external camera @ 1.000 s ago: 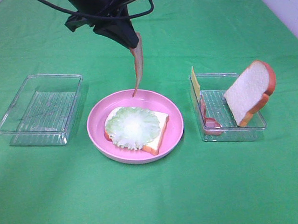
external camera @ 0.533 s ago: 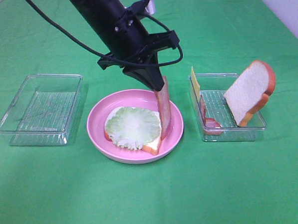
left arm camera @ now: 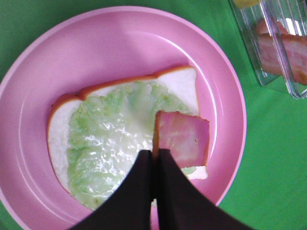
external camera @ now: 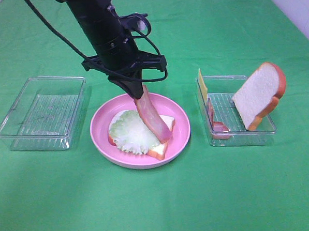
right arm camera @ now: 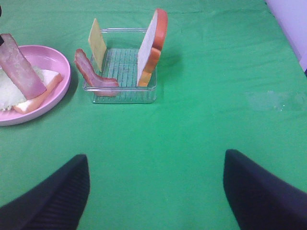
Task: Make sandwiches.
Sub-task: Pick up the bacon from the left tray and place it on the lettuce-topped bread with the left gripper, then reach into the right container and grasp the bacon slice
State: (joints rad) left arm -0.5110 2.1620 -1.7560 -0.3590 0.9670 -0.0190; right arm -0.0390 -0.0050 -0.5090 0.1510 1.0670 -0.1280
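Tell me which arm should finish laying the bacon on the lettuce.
Left. The left gripper is shut on the bacon, which leans over the lettuce with its lower end down on the bread. The right gripper is open and empty, over bare cloth away from the plate.

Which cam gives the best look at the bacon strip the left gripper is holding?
Exterior high: the bacon strip shows full length, from the left gripper down to the sandwich. Left wrist sees only its foreshortened lower end; right wrist catches it at the frame edge.
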